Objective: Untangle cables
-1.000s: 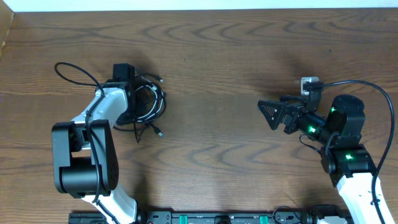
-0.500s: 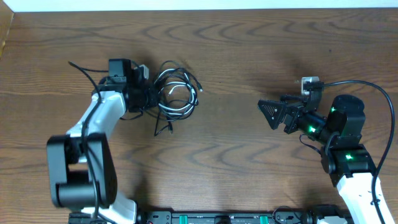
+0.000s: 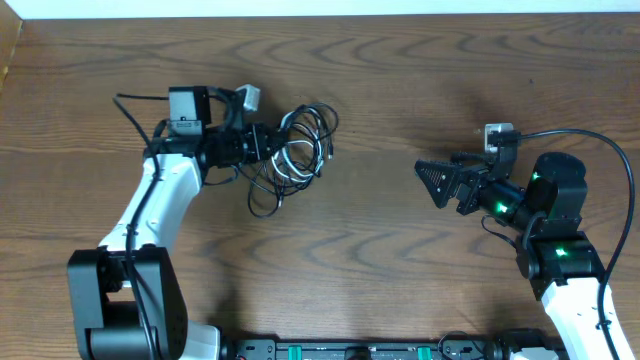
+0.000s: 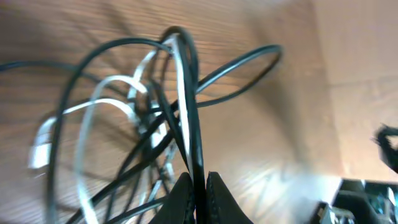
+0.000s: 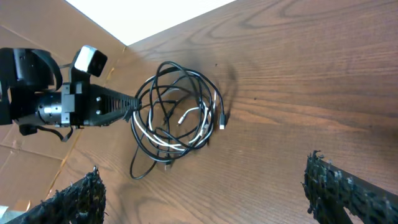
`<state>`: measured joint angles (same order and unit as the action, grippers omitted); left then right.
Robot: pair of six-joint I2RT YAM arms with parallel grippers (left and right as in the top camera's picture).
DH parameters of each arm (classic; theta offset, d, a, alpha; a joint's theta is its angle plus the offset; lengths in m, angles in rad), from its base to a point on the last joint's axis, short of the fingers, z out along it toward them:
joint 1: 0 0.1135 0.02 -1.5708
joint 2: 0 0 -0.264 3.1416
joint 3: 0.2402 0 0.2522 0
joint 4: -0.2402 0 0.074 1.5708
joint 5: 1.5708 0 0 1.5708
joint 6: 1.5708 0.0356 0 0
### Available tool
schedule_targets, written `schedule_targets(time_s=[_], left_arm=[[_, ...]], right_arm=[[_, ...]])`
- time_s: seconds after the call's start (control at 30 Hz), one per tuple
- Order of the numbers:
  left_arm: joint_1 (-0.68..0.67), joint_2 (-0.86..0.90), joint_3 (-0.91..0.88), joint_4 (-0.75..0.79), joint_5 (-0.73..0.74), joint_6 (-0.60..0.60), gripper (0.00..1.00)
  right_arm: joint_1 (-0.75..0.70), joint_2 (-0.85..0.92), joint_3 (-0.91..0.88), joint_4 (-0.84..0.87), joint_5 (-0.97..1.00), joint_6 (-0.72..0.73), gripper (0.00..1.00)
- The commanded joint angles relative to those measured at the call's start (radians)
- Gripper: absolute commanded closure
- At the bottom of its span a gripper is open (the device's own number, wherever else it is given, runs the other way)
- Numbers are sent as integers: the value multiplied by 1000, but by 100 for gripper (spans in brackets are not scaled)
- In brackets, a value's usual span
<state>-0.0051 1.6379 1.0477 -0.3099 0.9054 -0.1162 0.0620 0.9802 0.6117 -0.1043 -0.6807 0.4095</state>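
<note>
The left gripper [image 3: 265, 141] is closed tight, its two fingers pinched on black strands at the 9 o'clock edge of the bundle of cables [image 3: 295, 150]. In the left wrist view the fingertips of this gripper [image 4: 198, 186] meet at 6 o'clock in the picture, with one black strand squeezed between them and running up into the loops [image 4: 180, 93]. The right gripper [image 3: 432, 183] is spread as wide as it goes, holds nothing and touches nothing. It sits at 3 o'clock on the surface, well apart from the bundle, with its open fingers pointing toward 9 o'clock.

The surface [image 3: 380, 80] is dark brown wood with a strong wavy grain. A pale strip runs along its 12 o'clock edge. In the right wrist view, brown cardboard panels [image 5: 37, 37] stand beyond the surface at 10 o'clock.

The cables hang at about 10 o'clock from the middle of the surface. In the right wrist view they form a loose, roughly round tangle [image 5: 177, 118] of several overlapping thin black loops, with the left gripper [image 5: 127, 107] at its 9 o'clock side. One white cord [image 5: 186, 115] weaves through the middle of the black loops. A small plug [image 5: 221, 121] sits at the 3 o'clock rim of the tangle. One black end trails out toward 7 o'clock [image 3: 255, 205]. The loops hang above the wood.
</note>
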Motion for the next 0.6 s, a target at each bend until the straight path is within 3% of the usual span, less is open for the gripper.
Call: schedule_targets(time_s=[0.0, 0.17, 0.33, 0.57], left_arm=[[-35, -21, -3, 19, 90, 14, 92], [-76, -21, -3, 71, 90, -54, 93], [-104, -21, -3, 184, 90, -181, 93], [-119, -20, -3, 224, 73, -194, 92]], right_arm=[[-8, 2, 16, 2, 0, -6, 1], [-8, 6, 15, -1, 1, -8, 1], [14, 53, 14, -12, -7, -107, 1], [137, 174, 14, 82, -8, -195, 1]])
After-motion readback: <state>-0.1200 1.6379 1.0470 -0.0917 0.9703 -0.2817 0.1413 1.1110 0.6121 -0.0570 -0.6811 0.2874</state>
